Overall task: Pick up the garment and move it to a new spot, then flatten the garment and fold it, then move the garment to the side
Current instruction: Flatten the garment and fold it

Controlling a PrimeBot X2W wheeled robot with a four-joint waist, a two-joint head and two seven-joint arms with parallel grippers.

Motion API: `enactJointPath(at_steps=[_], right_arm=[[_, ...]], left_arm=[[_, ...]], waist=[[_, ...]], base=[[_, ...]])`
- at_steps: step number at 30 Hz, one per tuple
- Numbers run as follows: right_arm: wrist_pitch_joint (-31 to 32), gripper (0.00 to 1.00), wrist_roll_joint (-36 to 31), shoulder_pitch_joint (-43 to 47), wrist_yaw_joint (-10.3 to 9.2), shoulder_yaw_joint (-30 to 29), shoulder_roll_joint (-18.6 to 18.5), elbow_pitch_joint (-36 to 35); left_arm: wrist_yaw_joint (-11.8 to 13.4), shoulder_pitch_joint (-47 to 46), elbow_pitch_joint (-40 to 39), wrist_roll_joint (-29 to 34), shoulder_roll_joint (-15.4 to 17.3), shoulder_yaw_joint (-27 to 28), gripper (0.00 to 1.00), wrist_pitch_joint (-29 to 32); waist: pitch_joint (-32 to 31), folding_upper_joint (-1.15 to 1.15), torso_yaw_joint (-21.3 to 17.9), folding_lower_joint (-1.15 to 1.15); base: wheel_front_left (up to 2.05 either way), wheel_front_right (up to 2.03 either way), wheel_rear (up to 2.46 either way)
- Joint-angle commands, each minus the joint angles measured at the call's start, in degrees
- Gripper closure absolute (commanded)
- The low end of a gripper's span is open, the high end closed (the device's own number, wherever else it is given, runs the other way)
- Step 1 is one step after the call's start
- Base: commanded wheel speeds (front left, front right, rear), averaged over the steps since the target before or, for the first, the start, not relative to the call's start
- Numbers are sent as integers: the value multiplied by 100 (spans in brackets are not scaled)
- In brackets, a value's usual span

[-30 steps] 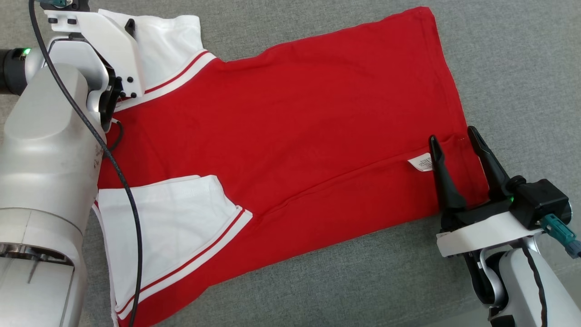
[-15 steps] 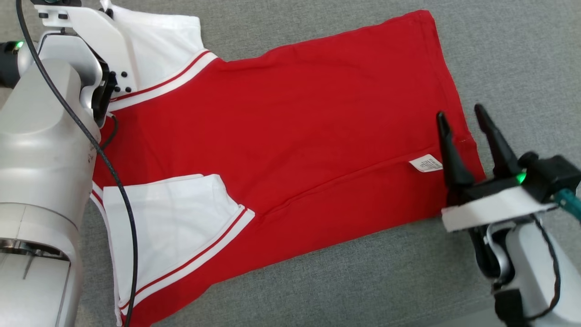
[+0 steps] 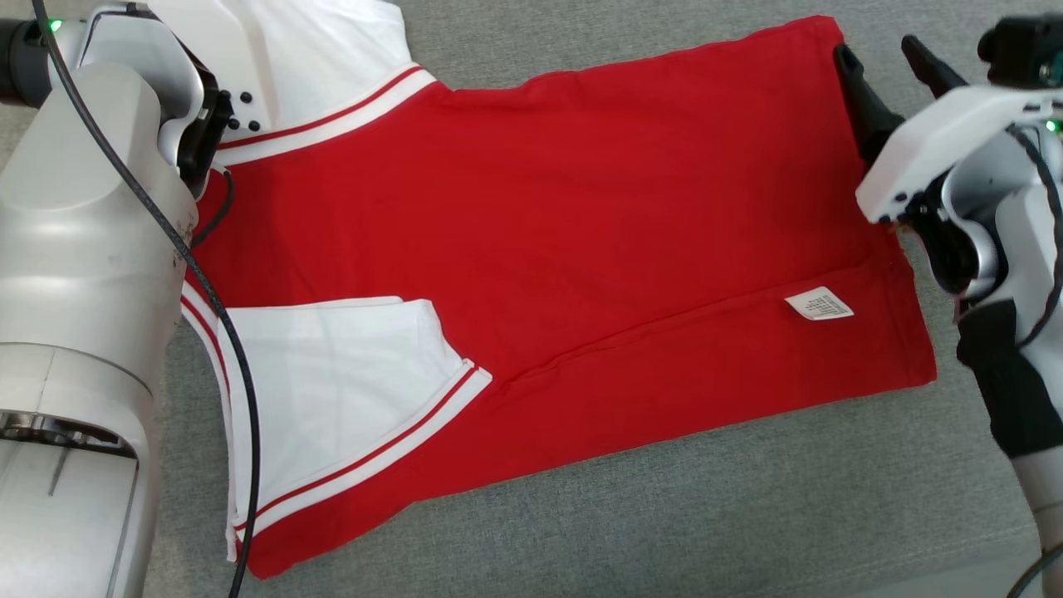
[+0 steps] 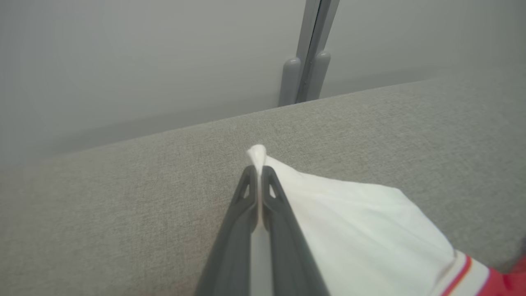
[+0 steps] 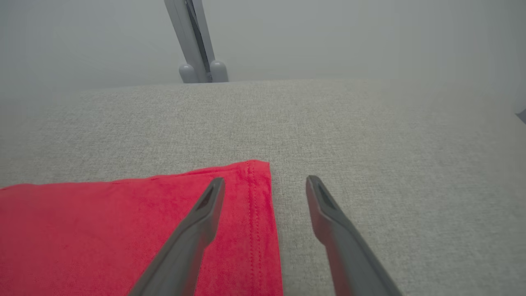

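The garment, a red shirt with white sleeves, lies flat on the grey cloth surface. Its white label shows near the right hem. In the left wrist view my left gripper is shut on the corner of the far white sleeve, and a small tuft of cloth pokes out past the tips. In the head view that gripper's fingers are out of sight beyond the top edge. My right gripper is open at the garment's far right corner. One of its fingers is over the red hem, the other over bare cloth surface.
The grey cloth surface extends on all sides of the garment. Its far edge meets a pale wall, where a grey upright post stands. A black cable runs along my left arm over the near sleeve.
My left gripper has shut on the sleeve corner. My right gripper has travelled, still open, from beside the label along the hem to the far right corner. The head camera has shifted a little.
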Motion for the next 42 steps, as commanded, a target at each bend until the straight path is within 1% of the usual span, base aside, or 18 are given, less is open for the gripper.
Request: enactJointPath(at_steps=[1, 4, 6, 13, 15, 22, 23, 24, 25, 26, 29, 32, 37, 39, 42], right_arm=[[171, 0, -28, -239, -1, 19, 1, 228], [464, 0, -38, -641, -1, 185, 43, 644], [586, 0, -136, -877, -1, 276, 6, 952], [1096, 0, -327, -1580, -1, 538, 137, 1904], [1218, 0, -464, -1765, -1, 709, 133, 2083], [1537, 0, -553, -2215, -1, 893, 204, 2619], [1531, 10, -568, -2257, -1, 903, 202, 2671], [1530, 52, -575, -2297, -1, 927, 211, 2723], [1516, 72, -564, -2328, -1, 942, 220, 2770], [1492, 100, -558, -2341, -1, 961, 224, 2800], [1441, 100, -561, -2390, -1, 1021, 226, 2843], [1236, 100, -510, -2465, -1, 1033, 242, 2839], [654, 100, -383, -2355, -1, 996, 159, 2772], [244, 100, -258, -2221, -1, 989, 106, 2680], [-205, 100, -103, -2024, -1, 1064, 17, 2524]], left_arm=[[-25, -101, -22, -13, -5, -30, 100, -54], [-67, -162, -36, -8, -32, -97, 100, -89], [-91, -190, -49, 23, -30, -148, 100, -111], [-146, -216, -49, 22, -85, -301, 100, -103], [-153, -228, -48, 11, -98, -330, 100, -107], [-177, -252, -32, -41, -149, -422, 100, -58], [-179, -263, -31, -40, -153, -436, 100, -59], [-179, -277, -30, -44, -156, -449, 100, -63], [-179, -285, -29, -53, -159, -456, 100, -69], [-182, -290, -28, -51, -156, -464, 100, -72], [-185, -291, -25, -60, -141, -480, 100, -93], [-189, -313, -89, -79, -104, -499, 100, -252], [-191, -260, -276, -105, -37, -535, 100, -725], [-190, -150, -415, -153, 27, -551, 100, -1037], [-196, -17, -591, -252, 66, -606, 100, -1265]], waist=[[18, 0, 51, 0], [49, 0, 116, 0], [77, 0, 151, 0], [138, 0, 262, 0], [147, 0, 279, 0], [195, 0, 340, 0], [205, 0, 350, 0], [215, 0, 361, 0], [223, 0, 369, 0], [228, 0, 375, 0], [231, 0, 386, 0], [212, 0, 400, 0], [97, 0, 439, 0], [-1, 0, 461, 0], [-94, 0, 488, 0]], base=[[0, 0, 0], [0, 0, 0], [0, 0, 0], [0, 0, 0], [0, 0, 0], [0, 0, 0], [0, 0, 0], [0, 0, 0], [0, 0, 0], [0, 0, 0], [0, 0, 0], [0, 0, 0], [0, 0, 0], [0, 0, 0], [0, 0, 0]])
